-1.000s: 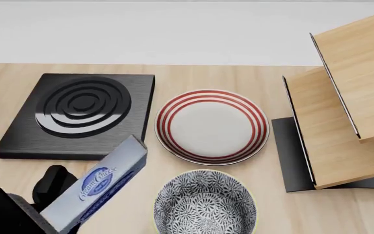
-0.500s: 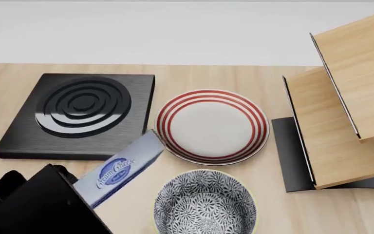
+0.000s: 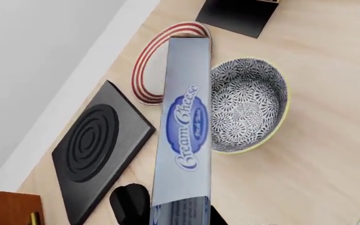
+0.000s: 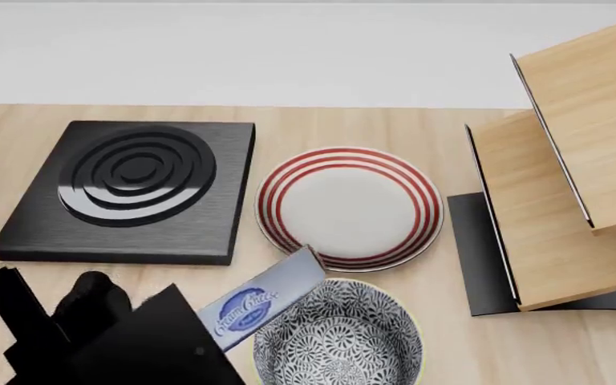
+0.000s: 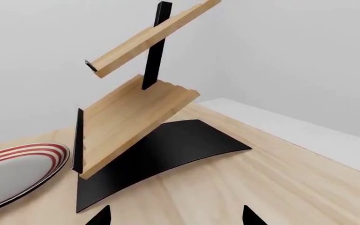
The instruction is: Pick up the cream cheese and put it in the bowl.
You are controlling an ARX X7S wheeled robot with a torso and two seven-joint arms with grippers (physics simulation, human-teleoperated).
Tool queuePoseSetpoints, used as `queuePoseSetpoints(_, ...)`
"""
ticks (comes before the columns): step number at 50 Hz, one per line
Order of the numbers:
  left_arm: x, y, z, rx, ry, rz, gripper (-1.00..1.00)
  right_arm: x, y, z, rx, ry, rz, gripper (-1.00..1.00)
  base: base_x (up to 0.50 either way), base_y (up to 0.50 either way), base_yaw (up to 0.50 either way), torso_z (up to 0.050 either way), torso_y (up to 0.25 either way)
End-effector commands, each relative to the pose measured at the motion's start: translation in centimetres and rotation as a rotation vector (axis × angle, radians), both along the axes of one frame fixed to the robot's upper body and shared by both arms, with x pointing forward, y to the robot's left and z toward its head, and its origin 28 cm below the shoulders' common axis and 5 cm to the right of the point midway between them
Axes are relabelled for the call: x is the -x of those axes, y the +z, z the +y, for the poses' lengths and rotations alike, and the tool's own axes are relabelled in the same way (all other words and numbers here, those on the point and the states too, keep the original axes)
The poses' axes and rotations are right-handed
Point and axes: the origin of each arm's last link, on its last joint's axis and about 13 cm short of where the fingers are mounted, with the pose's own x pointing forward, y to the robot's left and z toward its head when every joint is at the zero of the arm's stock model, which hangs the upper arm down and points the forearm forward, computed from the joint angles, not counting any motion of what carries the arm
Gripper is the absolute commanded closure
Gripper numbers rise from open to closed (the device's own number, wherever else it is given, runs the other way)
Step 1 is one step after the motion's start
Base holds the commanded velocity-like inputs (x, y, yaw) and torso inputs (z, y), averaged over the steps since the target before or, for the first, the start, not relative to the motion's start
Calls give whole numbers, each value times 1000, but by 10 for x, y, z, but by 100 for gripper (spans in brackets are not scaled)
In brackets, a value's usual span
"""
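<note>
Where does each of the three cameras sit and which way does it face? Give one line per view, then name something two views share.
Head view: on the robot's head, looking down over the table; the left gripper holds the cream cheese beside the bowl.
Left wrist view: on the left arm, looking along the cream cheese towards the bowl.
Right wrist view: on the right arm, facing the wooden rack; the right gripper fingertips show.
Shared: the red-ringed plate appears in all three.

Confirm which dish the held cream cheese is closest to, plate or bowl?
The bowl, the deep floral-patterned one: the cream cheese in the left gripper reaches its rim. The red-ringed plate lies flat, farther back.
</note>
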Motion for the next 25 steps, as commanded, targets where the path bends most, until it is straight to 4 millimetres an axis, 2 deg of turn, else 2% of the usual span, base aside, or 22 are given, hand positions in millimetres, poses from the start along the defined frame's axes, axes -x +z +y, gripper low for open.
queuePoseSetpoints(1, -3, -6, -13, -4, -11, 40, 100, 0, 0, 0, 0, -1, -4, -100, 0, 0, 0, 0, 0)
queuePoseSetpoints(6, -6, -8, -17, 32, -13, 103, 100, 0, 0, 0, 4, -1, 1, -100, 0, 0, 0, 3, 0)
queuePoseSetpoints(8, -5, 3, -19, 21, -23, 109, 100, 0, 0, 0, 1, -4, -6, -100, 0, 0, 0, 0, 0)
queuePoseSetpoints(9, -5, -7, -19, 21, -28, 107, 100, 1, 0, -1, 0, -4, -8, -100, 0, 0, 0, 0, 0)
queuePoseSetpoints(12, -3, -12, -22, 32, -45, 124, 100, 0, -1, -1, 1, -3, -4, -100, 0, 0, 0, 0, 0)
queuePoseSetpoints(25, -8, -5, -29, 30, -55, 120, 100, 1, -1, -1, 0, -5, -9, -100, 0, 0, 0, 0, 1)
